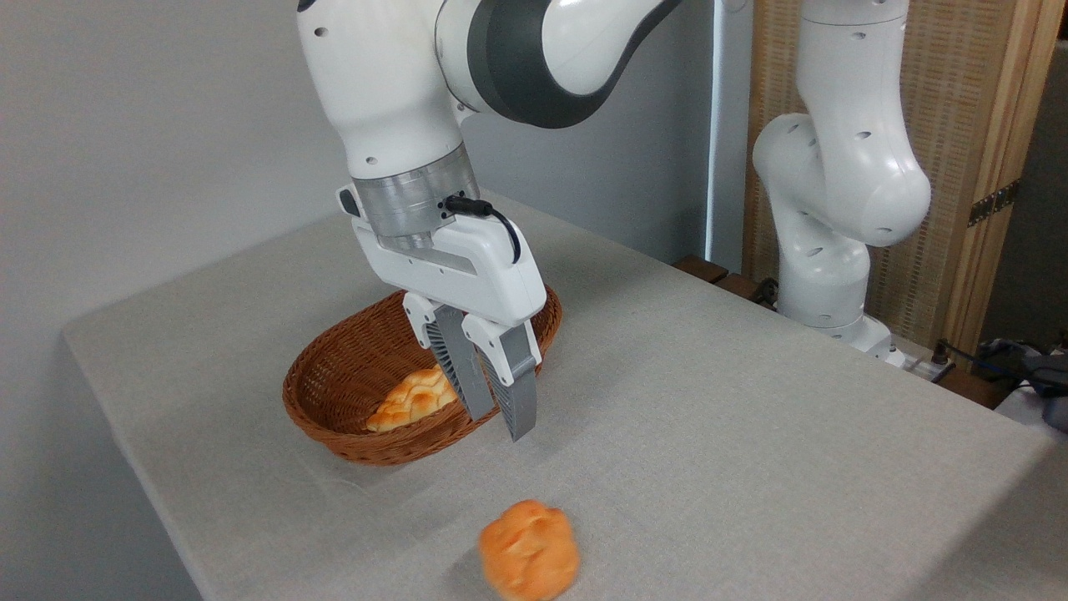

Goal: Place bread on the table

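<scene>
One bread (528, 548), a lumpy golden-orange bun, lies on the grey-beige cloth of the table (709, 434) near its front edge, blurred as if still rolling. A second bun (413, 399) rests inside the brown wicker basket (334, 367). My gripper (499, 424) hangs over the basket's right front rim, well above and behind the loose bun. Its grey ribbed fingers (517, 392) point down with a narrow gap between them and hold nothing.
The arm's white base (834, 275) stands at the table's far right edge, with cables and a wooden screen behind it. A grey wall runs along the back left. The table's front edge is close to the bun on the cloth.
</scene>
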